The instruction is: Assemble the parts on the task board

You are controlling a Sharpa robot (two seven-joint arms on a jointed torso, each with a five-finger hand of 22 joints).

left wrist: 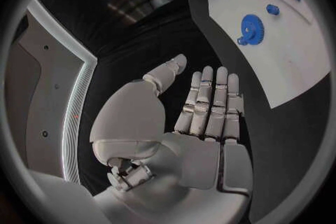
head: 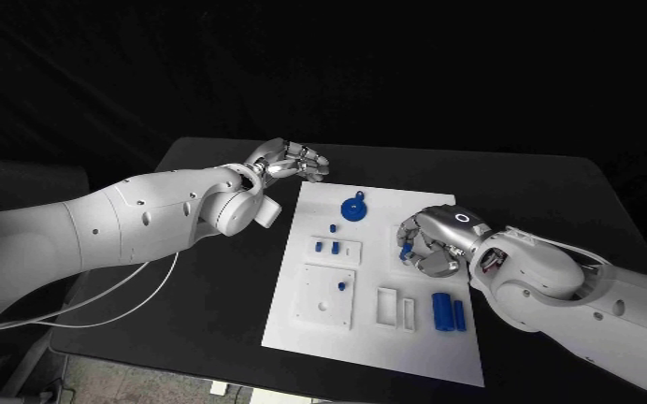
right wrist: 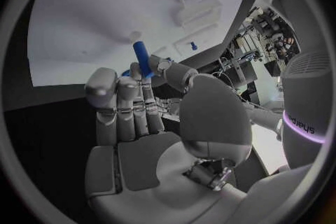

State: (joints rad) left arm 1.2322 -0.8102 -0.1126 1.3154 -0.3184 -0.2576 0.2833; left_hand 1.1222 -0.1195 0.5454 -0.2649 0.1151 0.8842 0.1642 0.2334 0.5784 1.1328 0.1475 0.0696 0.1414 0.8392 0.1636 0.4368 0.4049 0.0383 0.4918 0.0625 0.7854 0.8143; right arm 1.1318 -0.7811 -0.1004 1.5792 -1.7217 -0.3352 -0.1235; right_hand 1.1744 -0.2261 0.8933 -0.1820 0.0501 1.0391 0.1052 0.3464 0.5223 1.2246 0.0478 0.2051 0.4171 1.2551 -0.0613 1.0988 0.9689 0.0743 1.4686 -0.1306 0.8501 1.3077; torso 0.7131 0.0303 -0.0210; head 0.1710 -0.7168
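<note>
The white task board (head: 405,348) lies in the middle of the black table. My right hand (head: 434,240) hovers at the board's right edge and pinches a short blue peg (head: 405,252) between thumb and fingers; the peg (right wrist: 142,59) stands upright above the board (right wrist: 77,22) in the right wrist view. My left hand (head: 286,159) is over bare table beyond the board's far left corner, holding nothing, its fingers (left wrist: 210,101) stretched out. A blue gear (head: 353,209) sits on the board's far part, also seen as the gear (left wrist: 251,28) in the left wrist view.
Two small blue pegs (head: 328,247) stand in a white block left of my right hand. Two blue blocks (head: 449,311) lie near the board's right front beside two white slotted pieces (head: 396,309). A white cable (head: 122,301) runs over the table's left side.
</note>
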